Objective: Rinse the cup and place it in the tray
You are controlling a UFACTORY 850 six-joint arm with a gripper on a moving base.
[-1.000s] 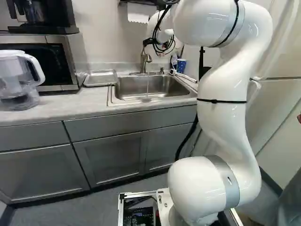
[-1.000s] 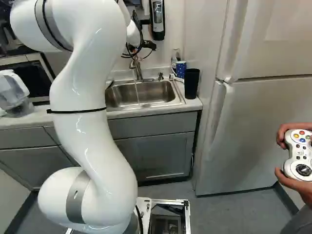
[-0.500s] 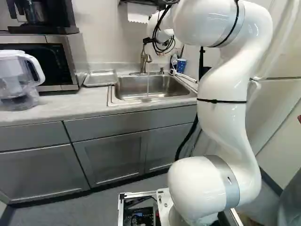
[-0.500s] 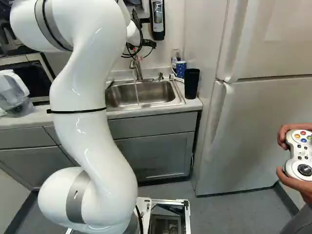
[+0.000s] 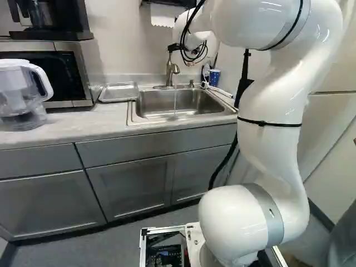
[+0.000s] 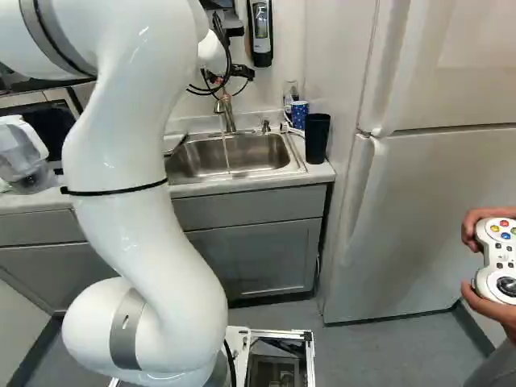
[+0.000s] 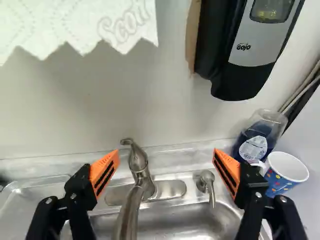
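Note:
Above the sink, my gripper [image 6: 234,75] shows as a small dark part at the arm's end. In the wrist view the gripper [image 7: 165,172] stands wide open, nothing held, with the faucet [image 7: 139,175] seen between its fingers. A thin water stream [image 5: 174,100] falls into the sink [image 5: 150,104]. The blue dotted cup [image 7: 284,175] is upright beside one finger, close to a clear container with blue contents [image 7: 257,137]. A tall black cup [image 6: 317,139] stands on the counter right of the sink. The metal tray [image 5: 118,93] lies left of the sink.
A soap dispenser [image 7: 250,45] and paper towel [image 7: 80,22] hang on the wall ahead. The microwave [image 5: 55,72] and a water pitcher [image 5: 21,97] are left of the tray. A fridge [image 6: 427,210] stands at the right, where a person's hands hold a controller [image 6: 500,258].
The arm's upper part has swung back toward the base cameras, rightward in the left base view and leftward in the right one. The base, cups and tray have not moved.

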